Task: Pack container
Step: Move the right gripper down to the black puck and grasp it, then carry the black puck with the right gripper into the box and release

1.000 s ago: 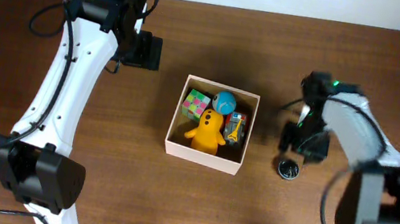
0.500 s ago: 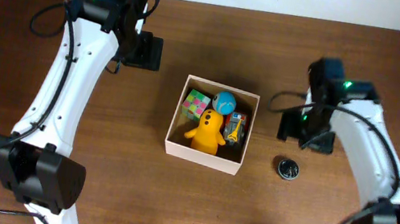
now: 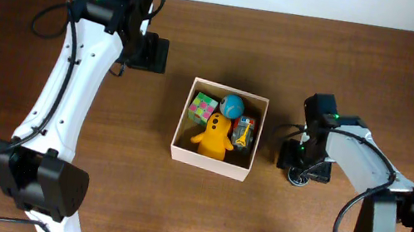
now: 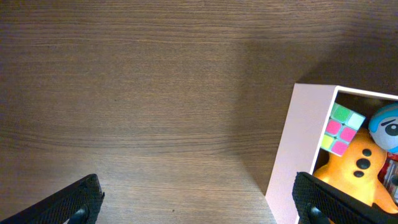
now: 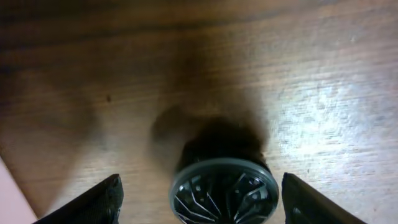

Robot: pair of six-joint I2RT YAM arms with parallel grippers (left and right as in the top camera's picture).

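Observation:
The container (image 3: 210, 161) is a square white-walled box with a tan inside at the table's middle. It holds a yellow duck toy (image 3: 215, 134), a colour cube (image 3: 202, 107), a blue ball (image 3: 233, 104) and a small striped toy (image 3: 245, 132). Its white wall also shows in the left wrist view (image 4: 297, 149). A small round black wheel-like toy (image 5: 224, 191) lies on the table right of the box and also shows in the overhead view (image 3: 298, 178). My right gripper (image 5: 199, 208) is open, its fingers either side of this toy. My left gripper (image 4: 200, 208) is open and empty over bare table left of the box.
The brown wooden table (image 3: 174, 212) runs to a pale wall along the far edge. The left arm (image 3: 69, 84) reaches over the table's left half. The right arm (image 3: 366, 172) lies along the right side.
My right gripper has moved toward the front and down over the black round toy, now straddling it. The left arm and the box contents have not moved.

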